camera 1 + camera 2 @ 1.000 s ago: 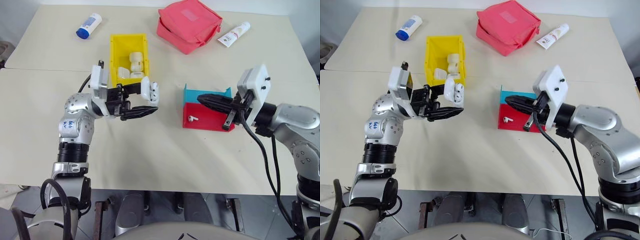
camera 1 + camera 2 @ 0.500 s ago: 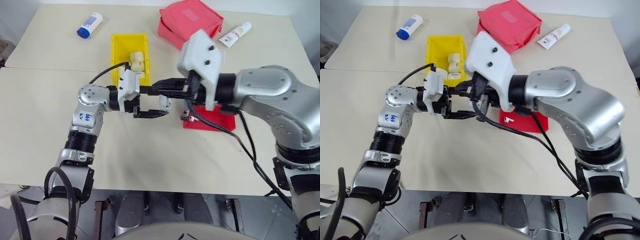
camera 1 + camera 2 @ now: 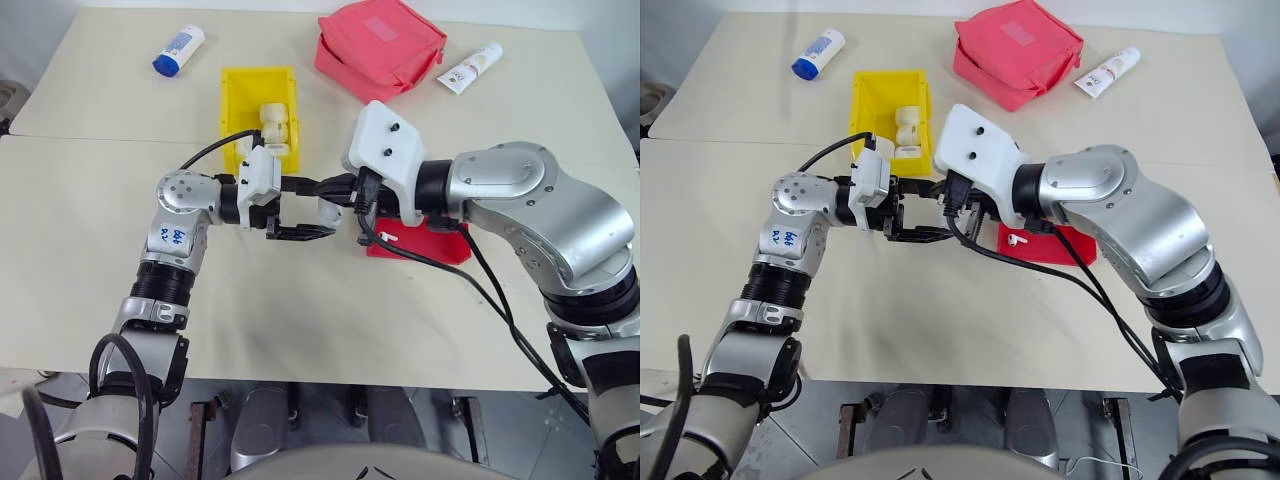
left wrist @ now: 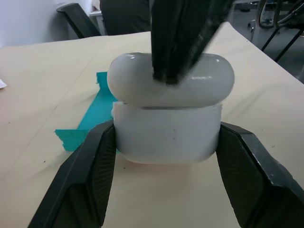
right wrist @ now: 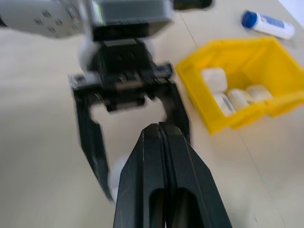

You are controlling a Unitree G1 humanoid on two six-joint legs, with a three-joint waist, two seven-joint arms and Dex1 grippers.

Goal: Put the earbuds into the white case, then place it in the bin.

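Left pincer (image 4: 166,156) clamps the white case (image 4: 167,135) above the desk (image 3: 300,300). Right pincer (image 4: 183,78), fingers pressed together and empty, touches the case lid.

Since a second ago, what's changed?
The right gripper swung from over the red tray across to the white case, its shut tips now on the lid. The left gripper kept its grip on the case. The bin didn't move.
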